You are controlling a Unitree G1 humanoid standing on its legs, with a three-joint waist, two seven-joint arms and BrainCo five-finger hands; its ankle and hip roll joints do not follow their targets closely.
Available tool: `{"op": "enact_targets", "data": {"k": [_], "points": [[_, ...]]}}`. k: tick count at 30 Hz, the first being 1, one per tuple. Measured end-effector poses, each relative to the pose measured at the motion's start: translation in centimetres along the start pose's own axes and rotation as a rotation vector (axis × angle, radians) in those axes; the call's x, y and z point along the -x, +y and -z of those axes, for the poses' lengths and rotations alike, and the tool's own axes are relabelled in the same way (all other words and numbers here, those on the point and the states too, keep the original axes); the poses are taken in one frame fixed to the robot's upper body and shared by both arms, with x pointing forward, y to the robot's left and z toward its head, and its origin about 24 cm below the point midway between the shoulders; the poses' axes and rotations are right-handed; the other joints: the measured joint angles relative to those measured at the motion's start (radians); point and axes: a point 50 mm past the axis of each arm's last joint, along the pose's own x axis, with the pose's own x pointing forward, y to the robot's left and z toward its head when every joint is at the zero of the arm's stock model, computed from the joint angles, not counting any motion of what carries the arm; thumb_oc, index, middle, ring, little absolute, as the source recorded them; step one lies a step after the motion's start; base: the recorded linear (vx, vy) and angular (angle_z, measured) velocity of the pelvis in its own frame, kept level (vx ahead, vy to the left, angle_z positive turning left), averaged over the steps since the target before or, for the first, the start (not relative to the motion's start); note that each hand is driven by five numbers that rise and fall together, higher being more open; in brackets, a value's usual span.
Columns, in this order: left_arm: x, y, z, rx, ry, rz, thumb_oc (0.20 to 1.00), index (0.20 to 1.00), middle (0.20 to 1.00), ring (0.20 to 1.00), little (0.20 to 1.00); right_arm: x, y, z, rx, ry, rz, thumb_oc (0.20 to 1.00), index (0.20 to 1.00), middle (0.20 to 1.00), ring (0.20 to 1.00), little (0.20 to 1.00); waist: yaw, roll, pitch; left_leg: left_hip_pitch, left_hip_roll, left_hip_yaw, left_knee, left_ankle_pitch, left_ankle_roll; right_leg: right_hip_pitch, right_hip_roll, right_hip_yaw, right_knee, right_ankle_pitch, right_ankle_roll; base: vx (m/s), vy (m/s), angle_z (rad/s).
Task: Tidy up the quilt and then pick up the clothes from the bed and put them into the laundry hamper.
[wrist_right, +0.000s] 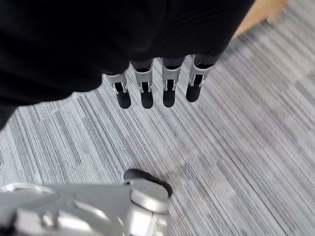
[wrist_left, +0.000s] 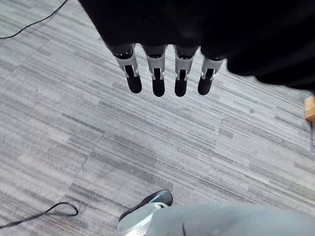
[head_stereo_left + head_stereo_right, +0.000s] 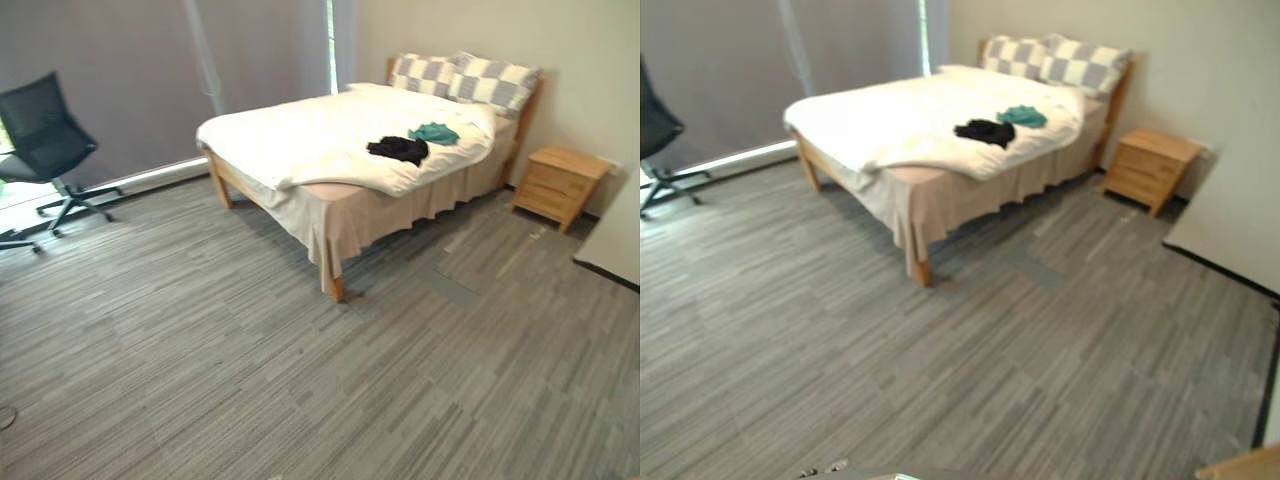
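— Quilt (image 3: 300, 135): where does it lie from the hands?

— Well ahead of both, spread over a wooden-framed bed (image 3: 335, 285) across a stretch of grey striped carpet (image 3: 300, 380). White, soft, rumpled; one edge is folded back near the foot corner, showing the beige sheet (image 3: 345, 215) that hangs as a skirt below.

— Clothes?

— Two pieces on top of the quilt, toward the pillow end. Black garment (image 3: 398, 149), crumpled in a heap; teal garment (image 3: 434, 132), also crumpled, just beside it and nearer the checked pillows (image 3: 465, 80).

— Hands?

— Left hand (image 2: 167, 73): fingers straight and relaxed, pointing down over bare carpet, holding nothing. Right hand (image 1: 157, 86): the same, fingers loose, thumb apart, nothing held.

— Which is nearer the work?

— Neither by much. The bed runs on a slant from near foot corner to headboard, away and to the right; the clothes sit on the right-hand portion, so the right hand looks the better placed once the robot has walked up. Judgement only.

— Hamper?

— Cannot be located from here.

— Other items?

— Office chair (image 3: 45, 140), dark mesh, wheeled base, far to the left. Nightstand (image 3: 558, 185), light wood, boxy, with drawers, right of the headboard.
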Motion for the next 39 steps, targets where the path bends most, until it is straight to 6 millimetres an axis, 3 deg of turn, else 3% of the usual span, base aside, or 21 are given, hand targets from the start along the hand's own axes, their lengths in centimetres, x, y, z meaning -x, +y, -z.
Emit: {"op": "enact_targets", "data": {"k": [4,12,14,16,18,19,22,23,24,26,27,28,29,30,31,32,33,34,35,37,39], "points": [[0.0,0.3,0.0,-0.017,-0.003,-0.012,1.000,1.000,1.000,1.000,1.000,-0.2,-0.5,-3.5,-0.003,-0.099,0.011,1.000,1.000,1.000,1.000,1.000,0.012,-0.004,0.011,0.030,0.000,0.023,-0.099,0.059,0.006,0.015,0.008,0.027,-0.086,0.034,0.017,0.03,0.011,-0.12],[-0.3,1.4,-1.6,-0.023,-0.044,-0.038,1.000,1.000,1.000,1.000,1.000,-0.2,-0.7,-4.6,-0.025,-0.119,0.016,1.000,1.000,1.000,1.000,1.000,0.011,-0.016,0.077,0.033,-0.021,0.050,-0.130,0.070,0.017,0.007,-0.002,0.057,-0.115,0.082,0.031,0.02,0.050,-0.12],[-0.4,1.9,-2.4,-0.049,-0.065,-0.041,1.000,1.000,1.000,1.000,1.000,-0.2,-1.0,-5.3,-0.040,-0.135,0.023,1.000,1.000,1.000,1.000,1.000,0.007,-0.004,0.108,0.019,-0.019,0.056,-0.130,0.087,0.040,-0.049,-0.005,0.057,-0.020,0.087,0.036,0.10,0.069,-0.18],[-0.5,2.4,-3.2,-0.057,-0.083,-0.052,1.000,1.000,1.000,1.000,1.000,-0.1,-1.5,-7.0,-0.093,-0.172,0.031,1.000,1.000,1.000,1.000,1.000,-0.003,0.004,0.154,0.022,0.005,0.080,-0.130,0.093,0.055,-0.128,-0.006,0.046,0.125,0.048,0.087,0.20,0.019,-0.21],[-0.6,2.8,-3.3,-0.059,-0.078,-0.059,1.000,1.000,1.000,1.000,1.000,-0.1,-1.7,-7.4,-0.141,-0.182,0.034,1.000,1.000,1.000,1.000,1.000,-0.019,0.008,0.174,0.038,0.017,0.078,-0.125,0.069,0.063,-0.218,-0.037,0.009,0.303,0.011,0.116,0.37,-0.039,-0.13],[-0.6,3.0,-3.3,-0.063,-0.077,-0.065,1.000,1.000,1.000,1.000,1.000,-0.1,-1.6,-7.3,-0.164,-0.178,0.032,1.000,1.000,1.000,1.000,1.000,-0.019,0.005,0.182,0.052,0.021,0.083,-0.130,0.050,0.060,-0.250,-0.076,-0.028,0.346,-0.002,0.114,0.30,-0.063,-0.14],[-0.6,3.3,-3.2,-0.070,-0.078,-0.075,1.000,1.000,1.000,1.000,1.000,-0.2,-1.5,-6.0,-0.198,-0.143,0.031,1.000,1.000,1.000,1.000,1.000,-0.046,-0.010,0.181,0.082,0.019,0.077,-0.131,0.016,0.035,-0.256,-0.142,-0.051,0.150,-0.002,0.116,0.50,-0.127,0.02],[-0.6,3.3,-3.3,-0.074,-0.078,-0.075,1.000,1.000,1.000,1.000,1.000,-0.2,-1.4,-5.9,-0.200,-0.141,0.031,1.000,1.000,1.000,1.000,1.000,-0.050,-0.010,0.182,0.084,0.023,0.077,-0.129,0.009,0.026,-0.259,-0.146,-0.042,0.088,0.003,0.123,0.56,-0.157,0.12],[-0.6,3.6,-3.2,-0.097,-0.075,-0.081,1.000,1.000,1.000,1.000,1.000,-0.2,-1.3,-5.9,-0.206,-0.138,0.027,1.000,1.000,1.000,1.000,1.000,-0.074,-0.012,0.183,0.085,0.027,0.069,-0.130,-0.001,0.020,-0.263,-0.155,-0.028,-0.052,0.019,0.148,0.44,-0.126,0.09],[-0.6,3.5,-3.0,-0.113,-0.065,-0.078,1.000,1.000,1.000,1.000,1.000,-0.2,-1.2,-5.2,-0.206,-0.122,0.025,1.000,1.000,1.000,1.000,1.000,-0.103,-0.011,0.178,0.111,0.044,0.052,-0.131,-0.032,-0.015,-0.269,-0.172,-0.018,-0.097,0.028,0.160,0.67,-0.209,0.24],[-0.6,3.4,-2.9,-0.114,-0.064,-0.074,1.000,1.000,1.000,1.000,1.000,-0.2,-1.1,-4.8,-0.206,-0.111,0.024,1.000,1.000,1.000,1.000,1.000,-0.116,-0.005,0.178,0.132,0.066,0.046,-0.131,-0.046,-0.027,-0.267,-0.159,-0.021,-0.065,0.063,0.167,0.74,-0.275,0.38],[-0.6,3.1,-2.3,-0.122,-0.050,-0.063,1.000,1.000,1.000,1.000,1.000,-0.2,-0.9,-3.8,-0.205,-0.090,0.019,1.000,1.000,1.000,1.000,1.000,-0.125,0.017,0.168,0.169,0.115,0.036,-0.130,-0.062,-0.060,-0.229,-0.121,-0.035,-0.033,0.078,0.159,0.58,-0.292,0.24],[-0.5,2.9,-2.2,-0.122,-0.048,-0.057,1.000,1.000,1.000,1.000,1.000,-0.2,-1.1,-3.2,-0.204,-0.074,0.024,1.000,1.000,1.000,1.000,1.000,-0.127,0.039,0.165,0.192,0.140,0.030,-0.108,-0.059,-0.068,-0.208,-0.085,-0.044,-0.025,0.084,0.143,0.57,-0.293,0.21],[-0.6,3.1,-2.3,-0.113,-0.052,-0.064,1.000,1.000,1.000,1.000,1.000,-0.2,-1.2,-3.5,-0.206,-0.071,0.026,1.000,1.000,1.000,1.000,1.000,-0.124,0.046,0.168,0.157,0.162,0.043,0.030,-0.075,-0.129,-0.178,-0.059,-0.057,-0.024,0.086,0.138,0.32,-0.239,-0.02],[-0.6,3.4,-2.4,-0.092,-0.059,-0.077,1.000,1.000,1.000,1.000,1.000,-0.3,-1.1,-3.8,-0.207,-0.070,0.020,1.000,1.000,1.000,1.000,1.000,-0.118,0.021,0.166,0.080,0.162,0.047,0.234,-0.072,-0.143,-0.142,-0.058,-0.065,-0.045,0.074,0.120,0.39,-0.338,-0.48],[-0.5,3.2,-1.8,-0.059,-0.043,-0.091,1.000,1.000,1.000,1.000,1.000,-0.3,-1.5,-3.6,-0.198,-0.072,0.035,1.000,1.000,1.000,1.000,1.000,-0.070,0.003,0.143,-0.043,0.166,-0.002,0.508,0.012,-0.178,-0.098,-0.044,-0.066,-0.074,0.090,0.066,0.39,-0.337,-0.58],[-0.5,3.4,-2.3,-0.027,-0.056,-0.104,1.000,1.000,1.000,1.000,1.000,-0.2,-2.3,-4.3,-0.191,-0.102,0.054,1.000,1.000,1.000,1.000,1.000,-0.060,0.008,0.145,-0.130,0.157,-0.078,0.680,0.109,-0.182,-0.080,-0.027,-0.066,-0.071,0.085,0.013,0.40,-0.275,-0.59],[-0.6,3.8,-2.9,-0.005,-0.071,-0.120,1.000,1.000,1.000,1.000,1.000,-0.2,-2.9,-4.7,-0.187,-0.110,0.067,1.000,1.000,1.000,1.000,1.000,-0.044,0.003,0.156,-0.212,0.131,-0.130,0.835,0.250,-0.184,-0.061,-0.028,-0.062,-0.070,0.110,-0.047,0.51,-0.061,-0.50],[-0.6,3.8,-3.4,-0.008,-0.079,-0.127,1.000,1.000,1.000,1.000,1.000,-0.2,-3.6,-6.0,-0.166,-0.136,0.084,1.000,1.000,1.000,1.000,1.000,-0.013,-0.013,0.163,-0.321,0.115,-0.133,0.943,0.281,-0.204,-0.004,-0.021,-0.058,-0.100,0.128,-0.085,0.51,-0.061,-0.60],[-0.6,4.0,-2.4,0.027,-0.048,-0.151,1.000,1.000,1.000,1.000,1.000,-0.1,-3.6,-7.4,-0.143,-0.170,0.090,1.000,1.000,1.000,1.000,1.000,0.012,-0.066,0.167,-0.360,0.104,-0.014,0.781,0.148,-0.133,0.049,-0.037,-0.023,-0.138,0.109,-0.073,0.47,0.033,-0.69],[-0.5,4.0,-2.6,0.028,-0.062,-0.153,1.000,1.000,1.000,1.000,1.000,0.1,-4.1,-8.9,-0.127,-0.217,0.106,1.000,1.000,1.000,1.000,1.000,0.039,-0.062,0.165,-0.389,0.096,0.079,0.468,0.137,-0.141,0.075,-0.027,-0.013,-0.138,0.067,-0.050,0.57,0.101,-0.48]]}}
